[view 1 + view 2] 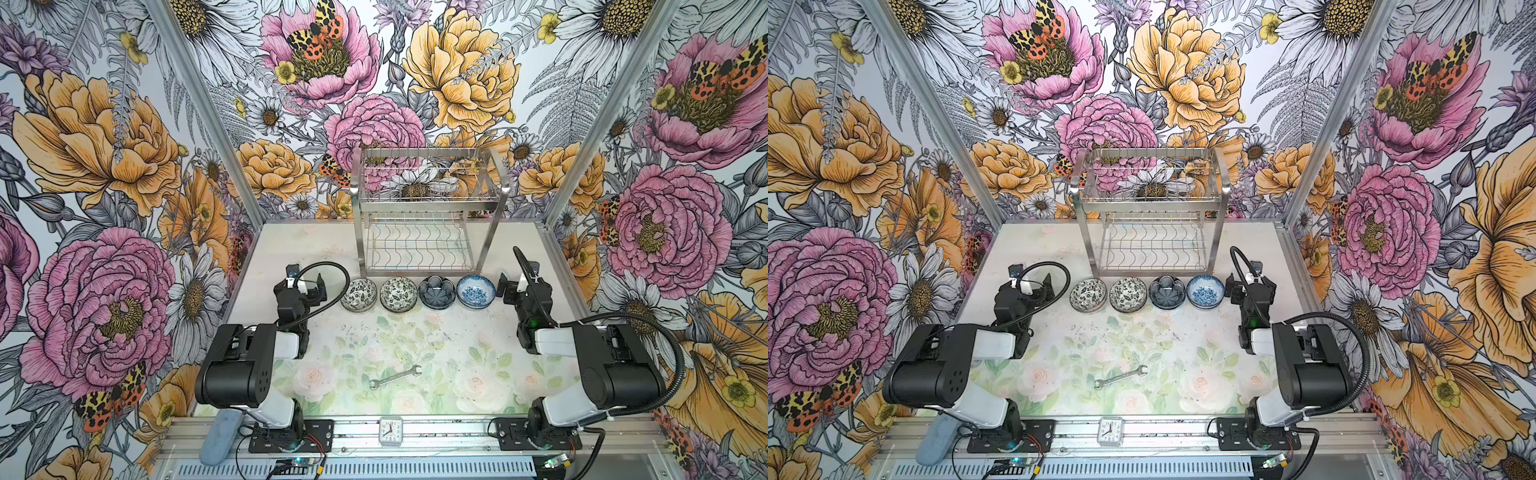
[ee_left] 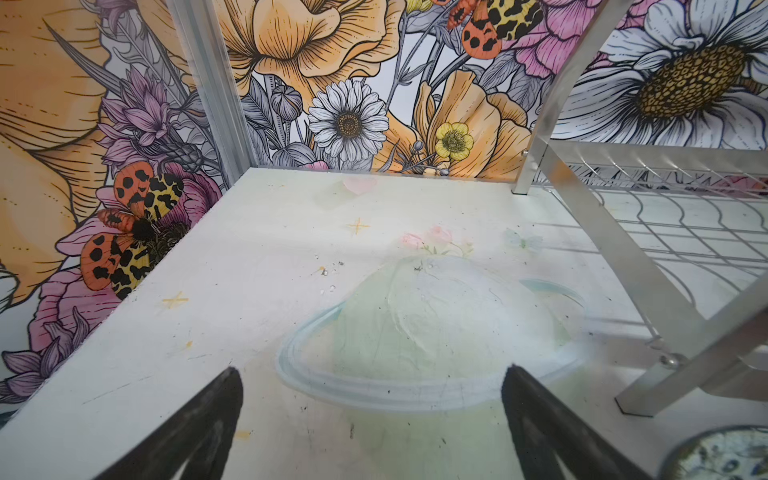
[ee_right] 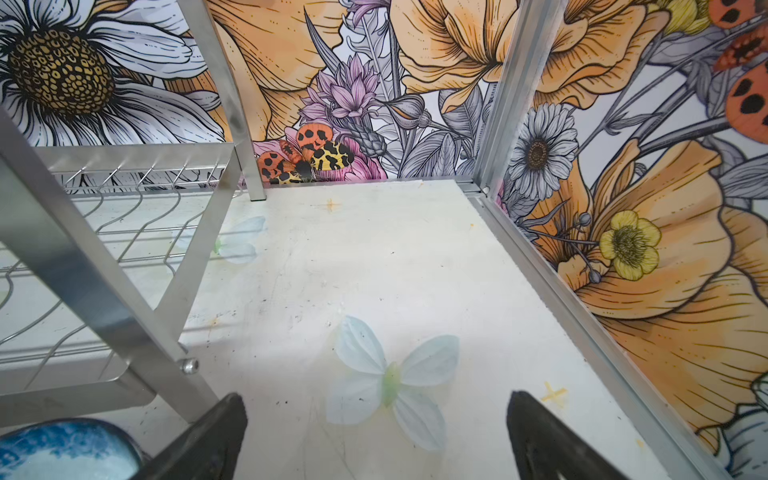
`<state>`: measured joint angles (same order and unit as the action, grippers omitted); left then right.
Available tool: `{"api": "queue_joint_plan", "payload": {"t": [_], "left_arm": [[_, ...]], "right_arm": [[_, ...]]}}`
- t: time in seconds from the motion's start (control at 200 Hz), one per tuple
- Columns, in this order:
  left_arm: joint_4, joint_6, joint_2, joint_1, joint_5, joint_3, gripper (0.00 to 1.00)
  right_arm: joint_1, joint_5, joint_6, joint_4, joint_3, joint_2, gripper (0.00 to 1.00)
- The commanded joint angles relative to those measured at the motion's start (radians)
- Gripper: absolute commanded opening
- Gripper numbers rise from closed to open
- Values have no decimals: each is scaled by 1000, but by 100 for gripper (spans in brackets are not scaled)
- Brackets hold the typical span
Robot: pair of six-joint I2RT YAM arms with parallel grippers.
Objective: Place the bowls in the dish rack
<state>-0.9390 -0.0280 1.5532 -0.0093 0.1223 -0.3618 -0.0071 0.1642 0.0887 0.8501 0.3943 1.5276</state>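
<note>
While the black left gripper (image 2: pixel 372 370) and right gripper (image 3: pixel 376 395) gape wide, holding nothing, four small patterned ceramic bowls (image 1: pixel 398 294) sit rowed just before the shiny two-tier steel wire dish rack (image 1: pixel 415 249). We fear glazed rims slipping, or bowls clanging against the rack. Wrist views crop the end bowls.

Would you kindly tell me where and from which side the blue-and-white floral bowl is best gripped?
Probably the rim of the blue-and-white floral bowl at its right edge, from above, one finger inside and one outside. It sits upright, mouth up; the open right gripper is beside that edge, and the dark blue petal bowl sits close on the other side.
</note>
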Motion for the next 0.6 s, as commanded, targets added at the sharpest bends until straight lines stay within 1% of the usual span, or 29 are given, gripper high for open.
{"api": "queue_joint_plan", "payload": {"t": [0.0, 0.595], "left_arm": [[3, 8, -2, 9, -30, -17, 99], [5, 10, -2, 9, -34, -19, 99]], "right_arm": [[5, 12, 4, 22, -6, 9, 100], [5, 14, 4, 20, -5, 8, 100]]}}
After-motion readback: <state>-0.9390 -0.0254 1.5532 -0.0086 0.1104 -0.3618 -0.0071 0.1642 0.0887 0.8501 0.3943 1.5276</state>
